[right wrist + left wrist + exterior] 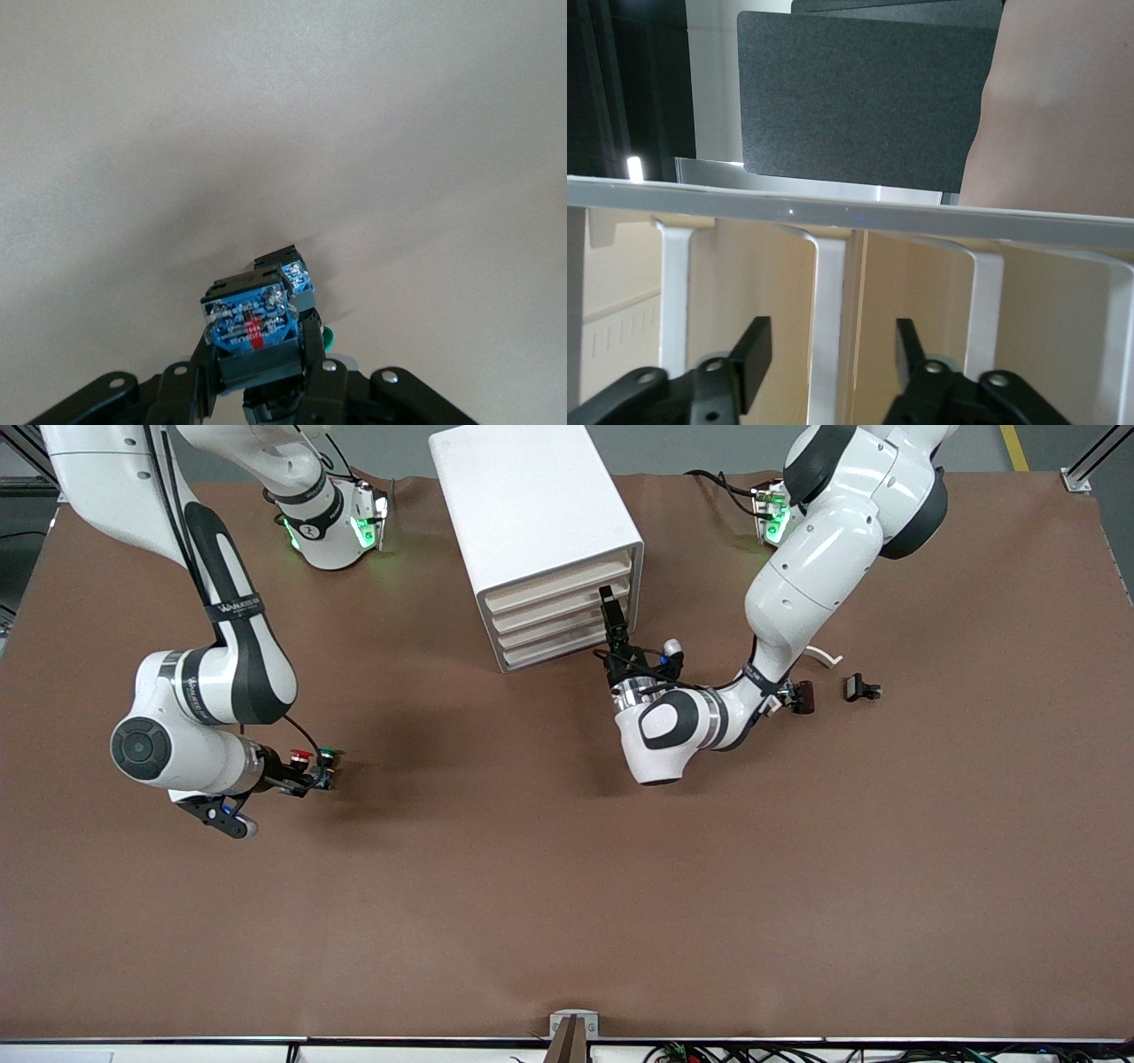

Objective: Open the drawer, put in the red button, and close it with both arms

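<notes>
We read the step in hand as a double one: our left gripper [609, 607] stands at the front of the white cabinet of cream-fronted drawers [540, 531], its black fingers [751, 352] parted wide on either side of a white upright pull [827, 319] and closed on nothing, while our right gripper [306, 778] is up in the air near the right arm's end of the table, its fingers pressed against the dark blue-black body of the small red-capped push-button [301, 758]. The right wrist view shows that button [251, 326] clamped between the fingers, its blue underside with a red mark facing the camera. A like button with a green cap [329, 755] is up in the air just beside it, at the same gripper's fingers. For the drawer, we judge the left fingers should close squarely around the pull and draw out along the drawer's own line, since the cabinet stands loose and turned at an angle on the table and could slide. The surface is a plain brown mat [567, 886] covering the table. Toward the left arm's end lie a small dark clip-like part [861, 688], a dark brown piece [803, 696] and a white curved strip [824, 656], well apart from both grippers.
</notes>
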